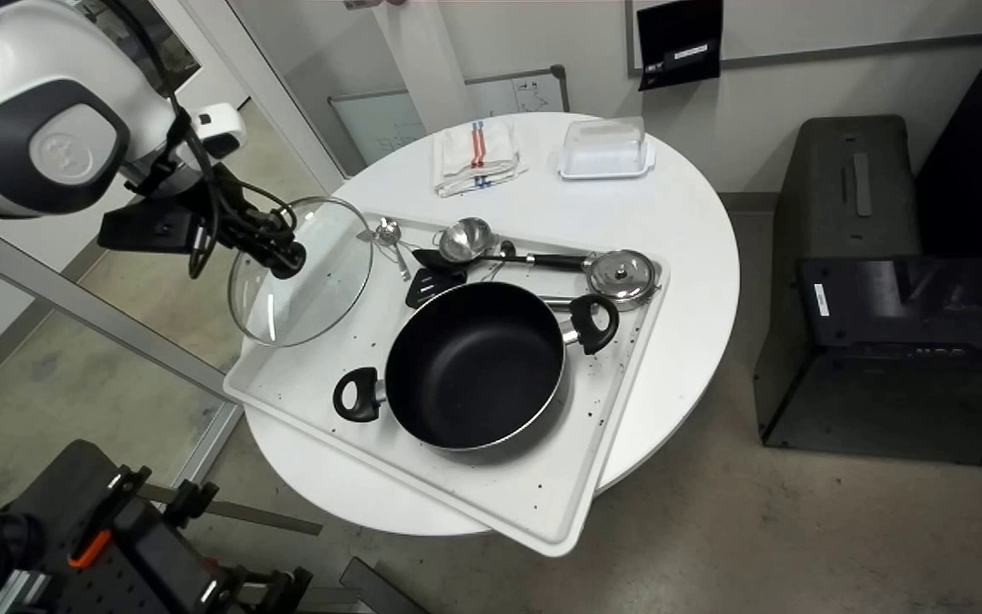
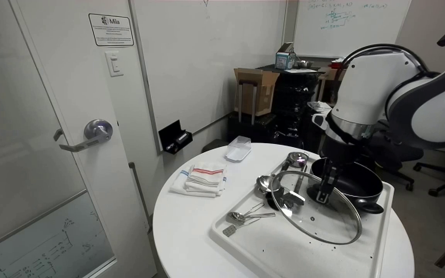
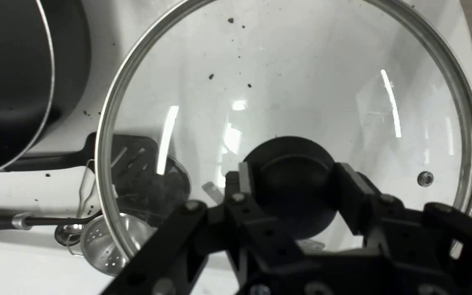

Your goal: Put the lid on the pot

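Observation:
The clear glass lid has a thin metal rim and a dark round knob. My gripper is shut on the knob, with one finger on each side of it. The lid hangs in the air over one end of the tray, beside the pot, and looks tilted in an exterior view. The wide black pot stands uncovered on the tray, its black inside showing. It also shows in an exterior view, partly behind the gripper, and at the left of the wrist view.
The white tray lies on a round white table. Beside the pot lie a small silver pan with its lid, a strainer, a black spatula and small metal utensils. Folded towels and a clear-lidded dish stand beyond.

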Motion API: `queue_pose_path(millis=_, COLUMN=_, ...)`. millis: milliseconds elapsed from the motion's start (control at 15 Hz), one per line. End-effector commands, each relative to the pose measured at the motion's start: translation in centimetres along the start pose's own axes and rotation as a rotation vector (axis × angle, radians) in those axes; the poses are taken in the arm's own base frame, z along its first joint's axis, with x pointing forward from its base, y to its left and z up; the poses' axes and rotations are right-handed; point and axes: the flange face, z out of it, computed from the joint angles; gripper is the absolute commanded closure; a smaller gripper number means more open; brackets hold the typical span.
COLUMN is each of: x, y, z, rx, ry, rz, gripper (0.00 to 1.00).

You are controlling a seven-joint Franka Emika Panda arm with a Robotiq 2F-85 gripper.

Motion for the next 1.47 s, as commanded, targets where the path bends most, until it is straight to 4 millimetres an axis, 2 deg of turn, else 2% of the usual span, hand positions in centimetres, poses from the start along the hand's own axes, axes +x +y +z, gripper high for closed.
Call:
queue_pose_path(millis=0, x=-0.2, y=3.0, z=-2.1, rx=-0.019, ry=0.020, rz=0.071, gripper=0.74)
queue_pose_path(millis=400, x=-0.6, y=8.9, z=-3.1, rx=-0.051, ry=0.024, rz=0.190, gripper=0.74)
queue_pose_path(millis=800, x=-1.4, y=14.5, z=-2.8, rx=-0.085, ry=-0.006, rz=0.331, gripper=0.74)
queue_pose_path(millis=1067, x=-1.6, y=17.3, z=-2.5, rx=-0.102, ry=-0.029, rz=0.425, gripper=0.74)
queue_pose_path(millis=1400, x=-1.8, y=19.8, z=-1.5, rx=-0.112, ry=-0.059, rz=0.515, gripper=0.74)
